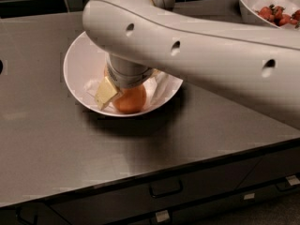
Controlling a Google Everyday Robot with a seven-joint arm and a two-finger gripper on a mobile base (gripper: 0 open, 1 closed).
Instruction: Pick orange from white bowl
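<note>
— What stood left on the desk?
— The white bowl. The claw was down inside it, right over the orange.
— Gripping it?
— Couldn't tell. A bowl of red fruit stood far right.

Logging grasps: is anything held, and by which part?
Cannot be told: the gripper is over the orange in the white bowl, the arm hiding contact.

gripper in the glossy white round bowl was mostly hidden under the white arm, round bright-orange fruit half covered too, white bowl of red fruit was cropped top right
</note>
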